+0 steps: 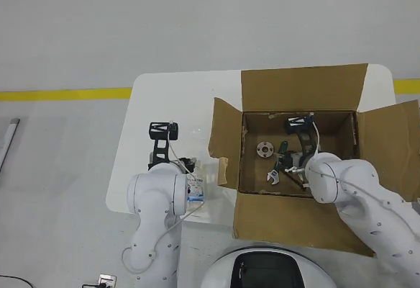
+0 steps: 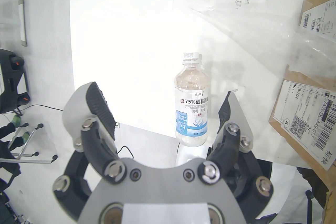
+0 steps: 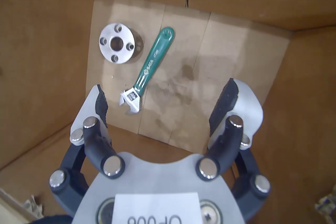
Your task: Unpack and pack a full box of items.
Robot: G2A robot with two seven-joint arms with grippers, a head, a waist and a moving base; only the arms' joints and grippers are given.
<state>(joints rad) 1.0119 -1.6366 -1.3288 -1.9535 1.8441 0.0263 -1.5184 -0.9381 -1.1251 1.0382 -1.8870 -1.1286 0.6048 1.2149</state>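
Right now I am looking at the wrench [image 3: 147, 70], which is lying flat on the floor of the box [image 3: 39, 38], just ahead of the right jaws and below them. Its silver head is pointing back toward the jaws, nearer one pad than the other, and its green handle is running away from them at a slant. The right jaws are hanging released, wide apart, gripping nothing.

I am judging the wrench to be stiff, dense for its size and head-heavy, with a coated handle that should be giving the pads some bite. Because it is lying flat, I am planning to pinch across the narrow width of the handle, close to the head, so it is not swinging once lifted.

Farther out from the jaws, just beside the handle and not touching it, the flange [image 3: 117, 43] is lying flat. I am expecting it to be heavy and slick, best taken across its rim.

Out on the bench [image 2: 131, 25], the bottle [image 2: 191, 107] is lying on its side in front of the left jaws, in line with their gap and apart from both pads. Those jaws are also hanging released and empty. I am guessing the bottle is light and squashy, calling for a gentle hold around its labelled middle.
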